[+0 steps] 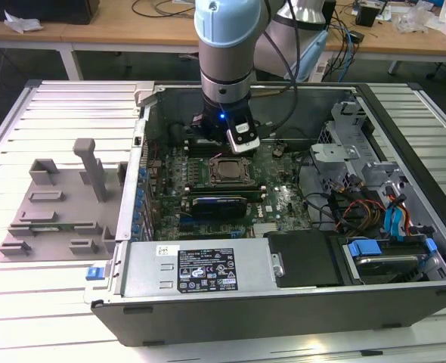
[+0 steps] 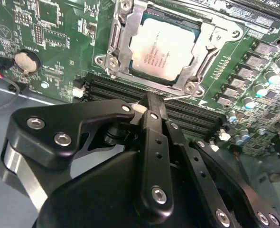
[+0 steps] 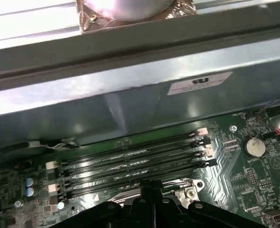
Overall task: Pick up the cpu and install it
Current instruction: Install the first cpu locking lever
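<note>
Occluded, cropped and unresolved regions

In the exterior view, the pale blue and silver robot arm is cut off by the top edge and hides the rear strip of the green motherboard. In the second wrist view, the black metal gripper covers part of the black memory slots; its fingertips meet out of clear sight. The print on the flat silver-topped square cpu is too small to tell.
</note>
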Robot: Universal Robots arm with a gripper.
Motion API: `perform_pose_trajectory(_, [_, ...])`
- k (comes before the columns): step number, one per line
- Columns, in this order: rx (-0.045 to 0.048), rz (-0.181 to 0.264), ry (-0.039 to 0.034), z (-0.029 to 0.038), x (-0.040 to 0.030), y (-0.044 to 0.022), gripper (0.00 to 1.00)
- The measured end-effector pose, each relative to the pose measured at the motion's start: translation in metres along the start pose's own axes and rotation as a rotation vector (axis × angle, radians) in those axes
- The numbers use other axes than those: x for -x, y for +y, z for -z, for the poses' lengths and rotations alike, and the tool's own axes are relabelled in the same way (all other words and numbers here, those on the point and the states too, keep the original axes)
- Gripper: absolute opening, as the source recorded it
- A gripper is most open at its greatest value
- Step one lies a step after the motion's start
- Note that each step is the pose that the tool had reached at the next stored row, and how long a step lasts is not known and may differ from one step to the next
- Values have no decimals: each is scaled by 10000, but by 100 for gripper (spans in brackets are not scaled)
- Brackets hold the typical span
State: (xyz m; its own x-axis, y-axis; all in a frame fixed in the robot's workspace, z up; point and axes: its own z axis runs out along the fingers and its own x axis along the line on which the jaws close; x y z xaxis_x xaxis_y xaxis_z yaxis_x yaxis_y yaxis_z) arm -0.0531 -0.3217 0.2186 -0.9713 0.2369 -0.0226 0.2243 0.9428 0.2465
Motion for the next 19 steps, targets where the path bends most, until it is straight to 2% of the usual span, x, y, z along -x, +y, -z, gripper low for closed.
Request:
perform_pose_trajectory(1, [-6,-279,-72,-10,6,4,11])
perform_pose_trajectory(2, [-8,-386,-99,-15,4,19,11])
perform_pose_trajectory(6, [-12,-571,-146,-35,-9,74,11])
perform_pose_trajectory(8, [-14,-649,-166,-49,-4,72,11])
perform_pose_trajectory(11, [-20,-842,-215,-126,8,56,11])
perform_pose_trajectory(15, [-22,-956,-244,-183,9,42,11])
perform_pose_trajectory(19, [-28,-1004,-258,-201,10,33,11])
